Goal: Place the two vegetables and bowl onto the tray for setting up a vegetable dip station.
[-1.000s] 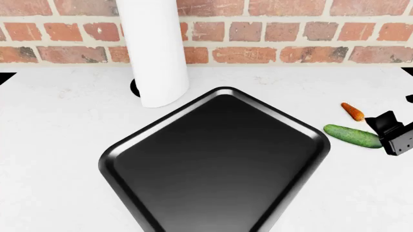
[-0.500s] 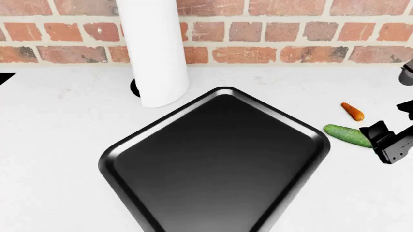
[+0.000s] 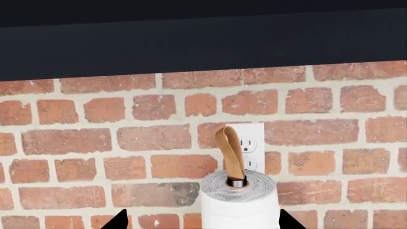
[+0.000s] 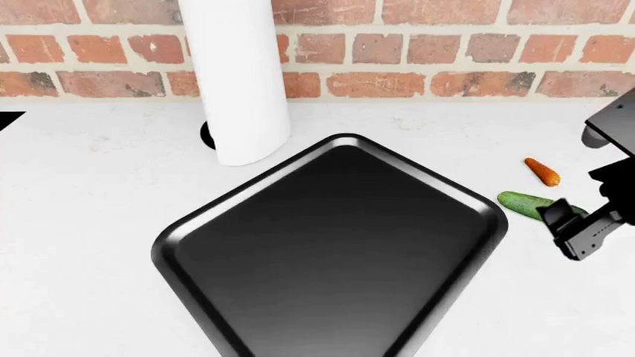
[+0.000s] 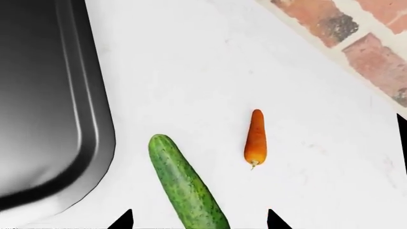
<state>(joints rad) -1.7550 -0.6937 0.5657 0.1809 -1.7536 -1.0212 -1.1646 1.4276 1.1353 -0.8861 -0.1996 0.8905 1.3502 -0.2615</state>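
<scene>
The glossy black tray (image 4: pixel 337 253) lies on the white counter in the middle of the head view, turned corner-on; its corner also shows in the right wrist view (image 5: pixel 45 95). The green cucumber (image 4: pixel 524 202) and the small orange carrot (image 4: pixel 542 172) lie on the counter to the right of the tray. My right gripper (image 4: pixel 567 216) is open over the cucumber's near end. In the right wrist view the cucumber (image 5: pixel 184 186) runs between my right gripper's (image 5: pixel 197 222) spread fingertips, with the carrot (image 5: pixel 256 139) beside it. My left gripper (image 3: pixel 200 222) is open and raised, facing the wall. The bowl is out of view.
A tall white paper-towel roll (image 4: pixel 238 82) stands behind the tray's far left edge and shows in the left wrist view (image 3: pixel 240 200). A red brick wall (image 4: pixel 447 52) with a white outlet (image 3: pixel 249 143) closes the back of the counter.
My right gripper has moved left and nearer, from beside the cucumber's right end to over it, and more of the right arm has come into view. The vegetables and tray have not moved.
</scene>
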